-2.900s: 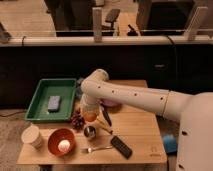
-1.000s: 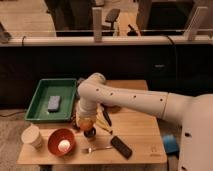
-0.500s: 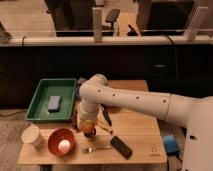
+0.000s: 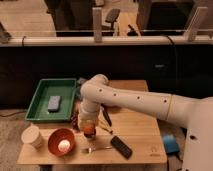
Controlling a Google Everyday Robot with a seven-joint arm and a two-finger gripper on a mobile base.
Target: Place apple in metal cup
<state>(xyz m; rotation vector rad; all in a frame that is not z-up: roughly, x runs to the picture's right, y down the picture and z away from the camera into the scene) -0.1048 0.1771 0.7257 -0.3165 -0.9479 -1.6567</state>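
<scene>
Gripper (image 4: 89,123) is held above the bench (image 4: 142,134), with the apple (image 4: 90,131) seen directly under it.
A red bowl (image 4: 56,139) holding a white ball (image 4: 64,145) is set just left of the gripper in view, and a white paper cup (image 4: 33,136) is farther left. A green tray (image 4: 37,106) is placed behind-left. A fork (image 4: 98,148) is laid in front, a black remote (image 4: 121,147) front-right and a dark tool (image 4: 107,116) close on the right. Whether the gripper is spread or pinching cannot be told. The metal cup is hidden beneath the apple.
</scene>
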